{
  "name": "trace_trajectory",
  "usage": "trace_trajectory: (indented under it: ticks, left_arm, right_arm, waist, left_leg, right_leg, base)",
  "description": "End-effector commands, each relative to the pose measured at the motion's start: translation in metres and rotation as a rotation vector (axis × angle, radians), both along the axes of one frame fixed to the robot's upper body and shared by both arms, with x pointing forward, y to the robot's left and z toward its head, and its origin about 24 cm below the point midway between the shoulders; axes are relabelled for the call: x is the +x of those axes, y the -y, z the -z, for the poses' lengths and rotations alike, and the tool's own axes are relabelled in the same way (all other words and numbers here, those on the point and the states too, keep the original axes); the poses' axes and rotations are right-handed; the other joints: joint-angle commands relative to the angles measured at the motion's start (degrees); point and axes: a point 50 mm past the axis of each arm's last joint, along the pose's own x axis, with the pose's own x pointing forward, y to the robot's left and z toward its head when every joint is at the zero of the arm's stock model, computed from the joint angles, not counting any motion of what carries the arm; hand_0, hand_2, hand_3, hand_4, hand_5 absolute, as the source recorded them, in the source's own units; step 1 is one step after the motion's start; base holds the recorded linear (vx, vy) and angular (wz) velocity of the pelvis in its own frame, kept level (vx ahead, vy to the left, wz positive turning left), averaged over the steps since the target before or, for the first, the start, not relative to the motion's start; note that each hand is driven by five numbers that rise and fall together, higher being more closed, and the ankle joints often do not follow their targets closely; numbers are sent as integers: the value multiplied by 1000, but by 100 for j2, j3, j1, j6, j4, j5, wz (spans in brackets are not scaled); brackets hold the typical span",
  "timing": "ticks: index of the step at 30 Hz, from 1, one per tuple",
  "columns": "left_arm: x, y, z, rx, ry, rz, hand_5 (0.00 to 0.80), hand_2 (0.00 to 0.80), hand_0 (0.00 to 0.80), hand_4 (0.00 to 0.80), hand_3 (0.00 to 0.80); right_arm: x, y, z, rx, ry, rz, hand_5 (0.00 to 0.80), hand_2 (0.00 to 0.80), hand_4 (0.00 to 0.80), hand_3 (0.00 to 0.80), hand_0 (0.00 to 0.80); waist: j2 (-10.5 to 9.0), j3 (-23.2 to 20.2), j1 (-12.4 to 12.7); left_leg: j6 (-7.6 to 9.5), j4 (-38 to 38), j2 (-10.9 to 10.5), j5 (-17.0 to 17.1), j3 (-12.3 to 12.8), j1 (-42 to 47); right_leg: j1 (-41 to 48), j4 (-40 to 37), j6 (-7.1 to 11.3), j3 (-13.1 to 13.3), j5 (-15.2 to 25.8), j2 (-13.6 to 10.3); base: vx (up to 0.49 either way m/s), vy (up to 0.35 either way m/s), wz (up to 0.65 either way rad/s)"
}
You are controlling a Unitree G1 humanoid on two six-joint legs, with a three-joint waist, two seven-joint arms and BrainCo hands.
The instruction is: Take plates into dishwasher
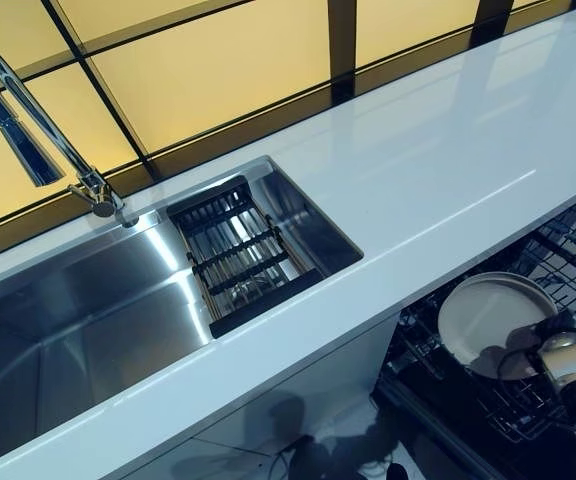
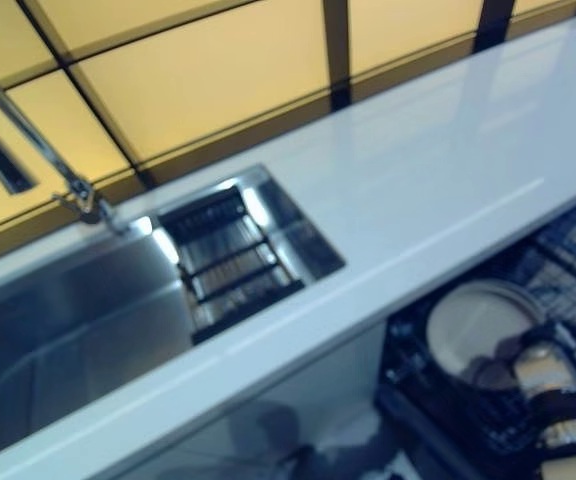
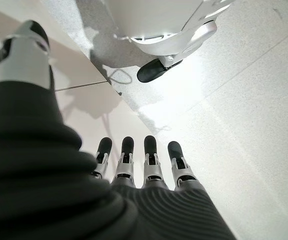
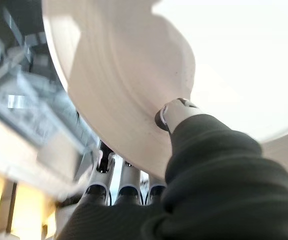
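Nearest the camera, low at the right, the right hand (image 1: 565, 357) reached down below the counter edge and held a pale round plate (image 1: 493, 322). In its wrist view the thumb (image 4: 170, 114) pressed against one face of the plate (image 4: 129, 90) while the fingers (image 4: 126, 177) ran behind the rim on the other side, so the hand pinched the plate between them. The plate stood tilted on edge over the dark wire rack (image 1: 558, 265) of the open dishwasher, its lower rim among the wires; whether it rested in a slot could not be told. The left hand (image 3: 144, 170) showed only in its own wrist view, hanging over the pale floor with its fingers straight and slightly apart, holding nothing. Above the rack ran the white countertop (image 1: 438, 170). Set into it farther left was the steel sink (image 1: 78, 320), with a black drainer rack (image 1: 238, 255) lying across its right end. Behind the sink rose the chrome faucet (image 1: 28, 125), and beyond it yellow panels (image 1: 208, 60) in dark frames.
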Motion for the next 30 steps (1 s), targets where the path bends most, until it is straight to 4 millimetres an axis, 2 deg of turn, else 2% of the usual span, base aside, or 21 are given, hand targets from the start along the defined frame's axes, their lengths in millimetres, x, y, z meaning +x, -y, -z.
trace_trajectory:
  ticks: [1, 6, 10, 22, 30]
  left_arm:
    - [-1, -16, -1, 54, -32, -7, 0, 0, 0, 0, 0]
    - [0, -17, -1, 61, -31, -18, 0, 0, 0, 0, 0]
    - [-1, -16, 0, 64, -33, -25, 0, 0, 0, 0, 0]
    - [1, -11, 0, 53, -17, -17, 0, 0, 0, 0, 0]
    - [-1, -10, 0, 45, -14, -5, 0, 0, 0, 0, 0]
  right_arm:
    - [-5, 19, -29, -96, 6, 1, 800, 800, 800, 800, 800]
    - [-3, 14, -24, -36, -47, -70, 800, 800, 800, 800, 800]
    - [2, 2, -11, 8, -85, -138, 800, 800, 800, 800, 800]
    - [18, -35, 15, 44, -101, -235, 800, 800, 800, 800, 800]
    - [22, -32, 10, -8, -59, -184, 800, 800, 800, 800, 800]
  waist:
    - [-527, -135, -69]
    - [-609, -150, -134]
    - [-648, -161, -149]
    - [-580, -110, -48]
    - [-493, -104, 62]
  left_leg:
    - [91, -14, -83, 43, -102, -109]
    - [88, -14, -54, 36, -51, -92]
    - [79, -14, -33, 33, -35, -75]
    - [99, -14, -77, 41, -91, -111]
    - [112, -14, -122, 51, -151, -132]
  right_leg:
    - [147, -5, 260, 72, -125, -152]
    - [124, -5, 258, 133, -119, -127]
    - [125, -5, 251, 154, -125, -111]
    - [141, -5, 251, 57, -115, -182]
    - [176, -5, 253, -13, -118, -225]
  base:
    - [-4, -9, -3]
    - [-2, -8, -4]
    - [1, -6, -6]
    - [-2, 0, -1]
    - [-2, 5, 2]
